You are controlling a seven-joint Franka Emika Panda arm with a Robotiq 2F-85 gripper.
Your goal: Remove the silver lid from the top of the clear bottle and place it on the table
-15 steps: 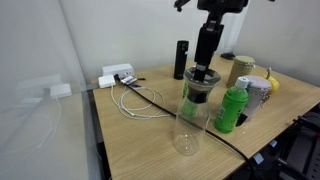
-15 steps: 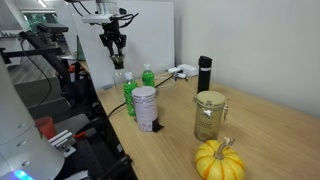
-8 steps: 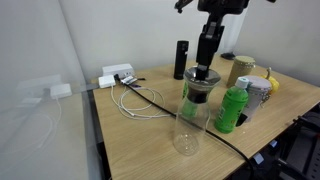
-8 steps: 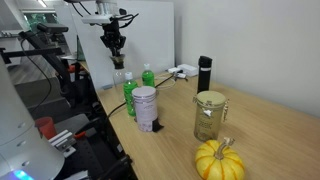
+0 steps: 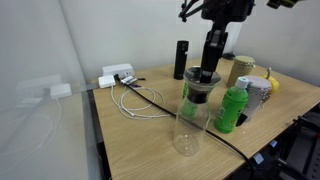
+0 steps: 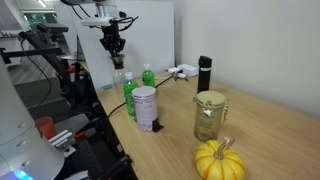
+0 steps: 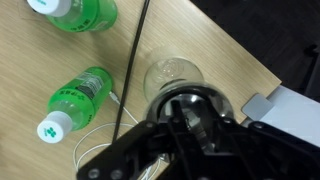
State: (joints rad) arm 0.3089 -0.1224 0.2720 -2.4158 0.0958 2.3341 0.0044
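Note:
The clear bottle (image 5: pixel 190 120) stands on the light wood table (image 5: pixel 140 145) near its front edge, with a black collar (image 5: pixel 201 92) at the neck. The silver lid (image 5: pixel 203 75) sits on top of it. My gripper (image 5: pixel 205 70) comes straight down onto the lid. In the wrist view the gripper (image 7: pixel 165 115) has its fingers closed in on the shiny lid (image 7: pixel 158 108) inside the black collar ring, with the bottle's glass base (image 7: pixel 172 70) showing below. In an exterior view the gripper (image 6: pixel 116 60) hangs over the bottle top.
A green bottle (image 5: pixel 232 108) and a silver-white can (image 5: pixel 256 95) stand right beside the clear bottle. A slim black cylinder (image 5: pixel 181 58), a glass jar (image 6: pixel 209 115) and a small pumpkin (image 6: pixel 219 160) are further off. White cables (image 5: pixel 135 100) and a power strip (image 5: pixel 117 75) lie at the table's side.
The upper part of the arm has shifted a little sideways. The fingers stay at the bottle top and the lid has not visibly left the bottle.

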